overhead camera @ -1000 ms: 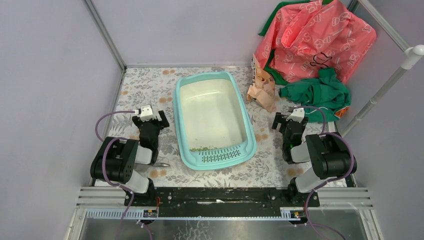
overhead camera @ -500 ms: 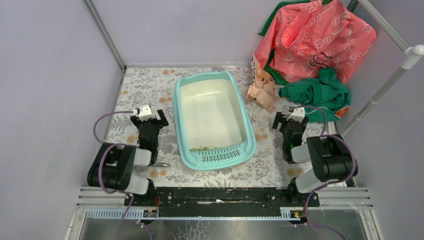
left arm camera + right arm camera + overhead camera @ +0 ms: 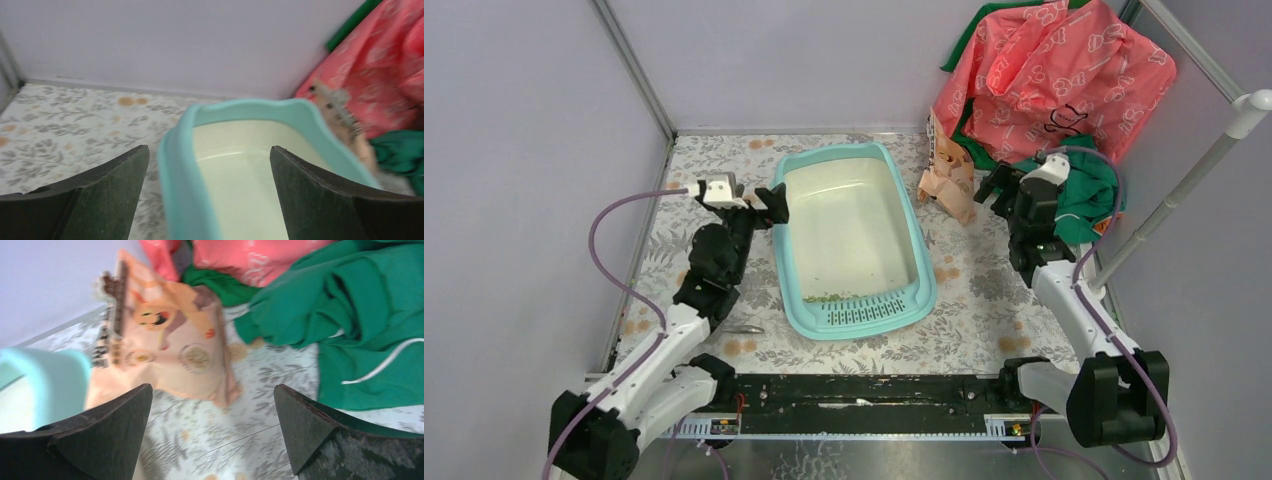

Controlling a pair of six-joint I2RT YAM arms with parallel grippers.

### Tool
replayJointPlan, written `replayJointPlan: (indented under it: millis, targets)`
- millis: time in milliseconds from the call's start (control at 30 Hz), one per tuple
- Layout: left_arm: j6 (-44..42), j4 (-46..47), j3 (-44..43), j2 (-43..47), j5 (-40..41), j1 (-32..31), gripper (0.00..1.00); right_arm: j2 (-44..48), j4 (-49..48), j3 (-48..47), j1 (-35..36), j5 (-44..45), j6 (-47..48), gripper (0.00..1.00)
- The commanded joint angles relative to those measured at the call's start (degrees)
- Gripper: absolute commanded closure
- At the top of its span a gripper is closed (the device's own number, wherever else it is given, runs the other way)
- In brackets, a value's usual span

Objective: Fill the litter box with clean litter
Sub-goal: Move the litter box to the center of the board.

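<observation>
Teal litter box (image 3: 780, 250), one, sits mid-table, with one thin line of clean litter (image 3: 829, 296) inside by its grille end.
Your two arms reach forward: left gripper (image 3: 209, 148) spread wide well above the box's left rim, right gripper (image 3: 213, 386) spread wide facing one peach bag (image 3: 170, 355). Both hold nothing.

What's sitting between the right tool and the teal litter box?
Between the right tool and the litter box, a peach paper bag lies; top view shows it.
</observation>
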State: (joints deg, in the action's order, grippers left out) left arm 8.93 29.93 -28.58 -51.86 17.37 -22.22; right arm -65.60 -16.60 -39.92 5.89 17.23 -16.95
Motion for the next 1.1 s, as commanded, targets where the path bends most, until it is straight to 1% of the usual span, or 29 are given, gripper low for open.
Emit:
replayJointPlan:
  millis: [0,67,133,167,200,233,300,333,367,400,433,500,567,633,733,800,900,933,1000,1067]
  targets:
    - [13.4,-23.3,-13.4,4.2,4.1,-3.8,0.01,4.8,19.0,-8.5,-0.1,-17.7,-6.4,0.00]
    - [16.5,-33.3,-21.2,3.9,-1.1,-4.0,0.01,8.7,18.0,-8.5,-0.1,-29.7,-7.2,0.00]
    - [16.2,-38.2,-25.6,4.2,-9.1,-4.1,0.01,12.5,13.3,-5.5,-0.1,-40.4,-9.6,0.00]
    - [16.0,-38.2,-26.0,4.9,-12.3,-4.1,0.01,13.9,13.3,-3.7,-0.1,-42.4,-11.0,0.00]
    - [15.5,-38.1,-26.0,5.8,-15.4,-4.1,0.01,15.2,14.8,-2.7,-0.1,-42.9,-15.0,0.00]
    - [14.7,-37.9,-25.9,6.7,-19.4,-4.1,0.01,15.6,17.5,-2.3,-0.1,-43.0,-16.8,0.00]
    - [14.6,-36.5,-25.3,7.8,-25.0,-4.1,0.01,15.3,19.5,-2.3,0.0,-48.8,-16.8,0.00]
    - [16.8,-35.8,-25.1,7.7,-27.0,-4.1,0.01,15.2,20.1,-2.5,-0.1,-51.5,-16.7,0.00]
    - [19.1,-36.4,-25.2,7.3,-27.1,-4.1,0.01,15.2,21.3,-2.7,-0.1,-52.5,-16.6,0.00]
    - [22.3,-36.7,-24.9,6.8,-26.5,-4.0,0.01,15.3,22.5,-3.0,-0.1,-52.3,-16.4,0.00]
    - [23.6,-37.0,-25.0,6.2,-27.0,-3.9,0.01,15.4,24.2,-3.6,-0.1,-51.7,-15.7,0.00]
    - [23.1,-40.4,-27.1,4.3,-29.3,-4.0,0.01,15.0,28.8,-5.9,-0.1,-49.9,-13.2,0.00]
    - [23.3,-44.2,-28.1,3.2,-27.6,-4.0,0.01,14.7,33.3,-8.4,0.0,-46.4,-11.1,0.00]
    - [24.4,-45.8,-27.2,2.6,-25.7,-4.0,0.01,13.8,36.1,-10.3,0.1,-43.1,-9.9,0.00]
    - [26.4,-45.0,-24.0,1.9,-25.3,-4.0,0.01,11.3,39.5,-13.0,0.8,-39.7,-8.9,0.00]
    - [26.7,-44.5,-22.4,0.8,-24.4,-4.1,0.01,9.7,40.7,-14.2,2.8,-37.3,-8.1,0.00]
    - [26.3,-45.7,-22.2,-2.6,-22.4,-4.1,0.01,6.6,42.9,-16.4,8.7,-29.8,-6.1,0.00]
    - [25.7,-47.5,-23.2,-4.3,-21.4,-4.1,0.01,5.5,43.3,-17.1,10.4,-27.2,-5.5,0.00]
    - [24.1,-50.6,-25.7,-8.1,-19.4,-4.2,0.01,3.3,43.1,-18.0,13.0,-24.7,-5.0,0.00]
    - [22.6,-53.2,-28.3,-11.1,-16.7,-4.6,0.01,1.2,42.6,-18.4,14.6,-24.1,-4.1,0.00]
